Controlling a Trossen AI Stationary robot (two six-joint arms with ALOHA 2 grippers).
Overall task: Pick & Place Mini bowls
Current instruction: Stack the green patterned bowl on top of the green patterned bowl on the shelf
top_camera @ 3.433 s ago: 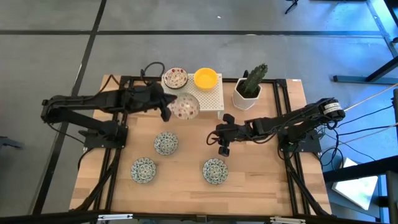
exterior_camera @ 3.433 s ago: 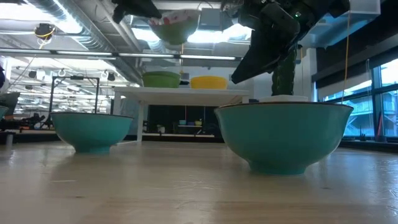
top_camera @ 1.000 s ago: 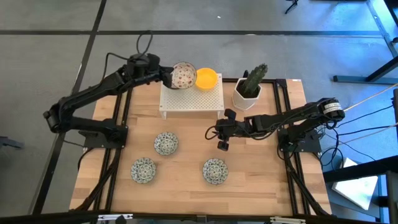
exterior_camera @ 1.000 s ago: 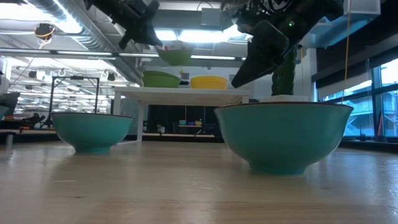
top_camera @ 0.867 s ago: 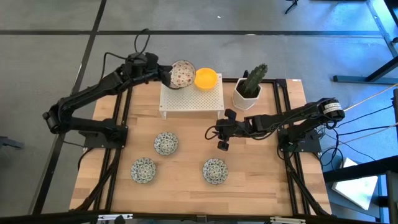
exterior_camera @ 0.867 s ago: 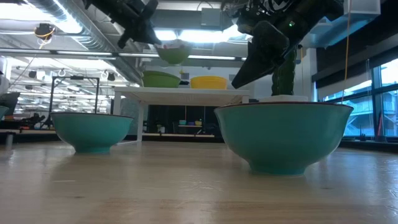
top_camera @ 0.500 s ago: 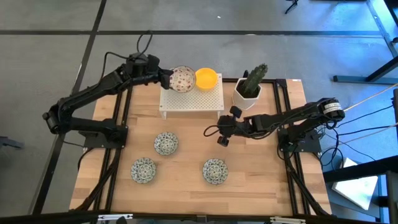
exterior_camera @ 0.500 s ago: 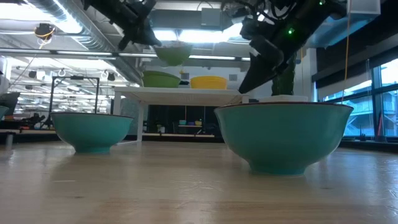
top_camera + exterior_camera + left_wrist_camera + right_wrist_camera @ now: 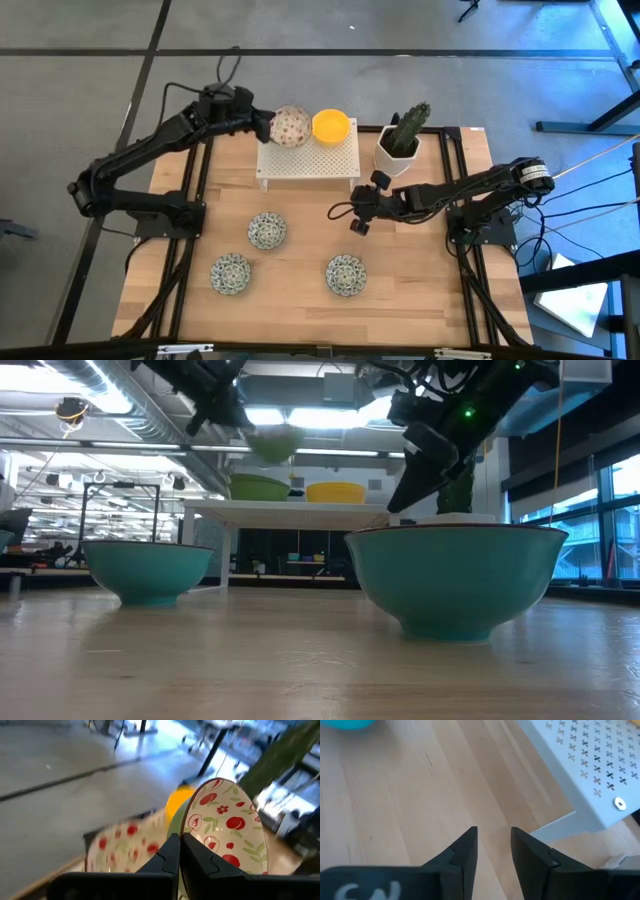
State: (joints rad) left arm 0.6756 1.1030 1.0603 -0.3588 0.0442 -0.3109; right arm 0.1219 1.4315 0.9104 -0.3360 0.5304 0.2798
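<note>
The left pincer is clamped on the rim of a red-speckled mini bowl tipped on edge, another speckled bowl right below it, so I'd guess light, glazed, slippery and chippable — rim pinch works.

No legible text or labels anywhere (pale marks on right gripper body unreadable).
</note>
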